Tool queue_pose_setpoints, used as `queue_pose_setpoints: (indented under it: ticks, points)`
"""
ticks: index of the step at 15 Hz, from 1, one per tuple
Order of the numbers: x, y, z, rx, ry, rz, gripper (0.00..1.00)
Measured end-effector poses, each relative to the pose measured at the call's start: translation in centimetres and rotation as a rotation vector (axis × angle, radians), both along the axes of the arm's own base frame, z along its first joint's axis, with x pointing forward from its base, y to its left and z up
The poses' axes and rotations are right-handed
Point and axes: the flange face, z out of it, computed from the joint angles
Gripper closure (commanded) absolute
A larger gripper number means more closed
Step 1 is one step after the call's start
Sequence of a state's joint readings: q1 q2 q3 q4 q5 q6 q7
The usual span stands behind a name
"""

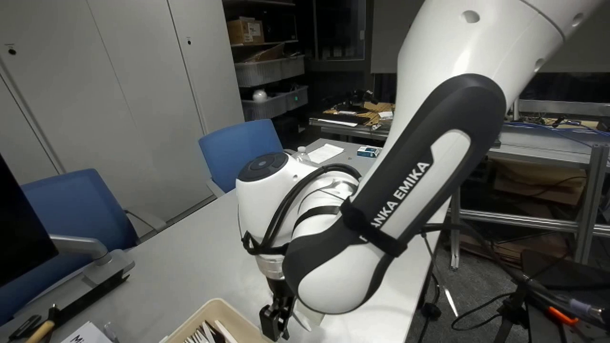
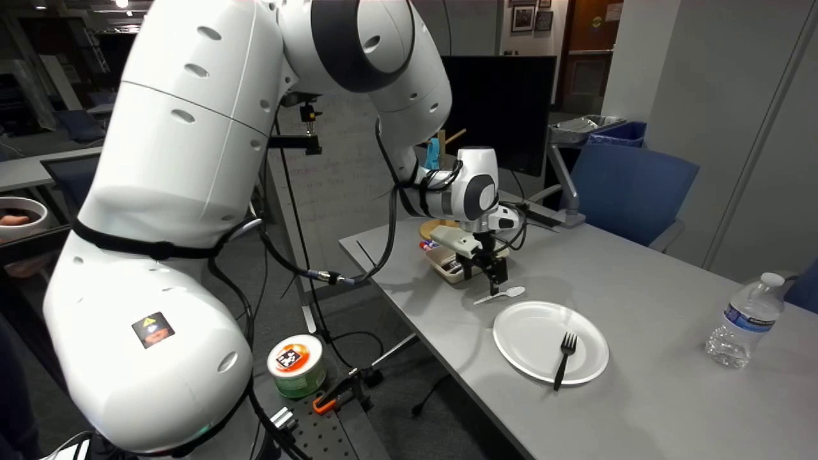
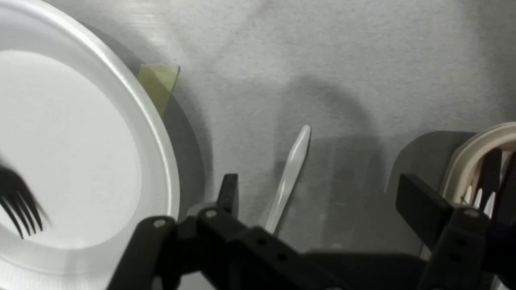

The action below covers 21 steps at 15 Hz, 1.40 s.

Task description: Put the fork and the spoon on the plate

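Spoon (image 2: 513,292): white, lying on the gray table (image 2: 645,287) between the plate (image 2: 530,335) and the beige tray (image 3: 458,169), apart from both.
Spoon's aim: in an exterior view the bowl points right, toward the side with the blue chair (image 2: 629,185); the handle runs left, toward the table edge nearest the robot's base.
Spoon's long axis: steep in the wrist view, handle end uppermost and leaning right, roughly crosswise to the line between the fingertips.
Fork (image 2: 567,348): black, on the plate, handle end over the rim; the tines point away from that exterior camera, the axis leaning slightly right.
Gripper (image 3: 318,181): fingers spread wide above the spoon, its handle showing between them.
Fingertip height: a little above the table; neither tip touches it.
Tray load: white and dark utensils.
Yellow slip (image 3: 159,82): beside the plate, partly covered by its rim.
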<state>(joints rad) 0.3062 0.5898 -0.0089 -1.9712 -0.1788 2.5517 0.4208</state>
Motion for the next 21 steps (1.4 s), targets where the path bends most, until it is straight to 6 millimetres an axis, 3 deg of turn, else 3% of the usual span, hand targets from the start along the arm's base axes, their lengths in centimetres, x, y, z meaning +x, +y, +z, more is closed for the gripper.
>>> queue_pose_setpoints:
  ticks: [8, 20, 21]
  points:
    - [1.0, -0.4, -1.7, 0.036, -0.051, -0.062, 0.00]
    - [1.7, -1.8, -2.3, 0.044, -0.049, -0.118, 0.01]
    - [1.7, -1.9, -2.5, 0.043, -0.046, -0.119, 0.25]
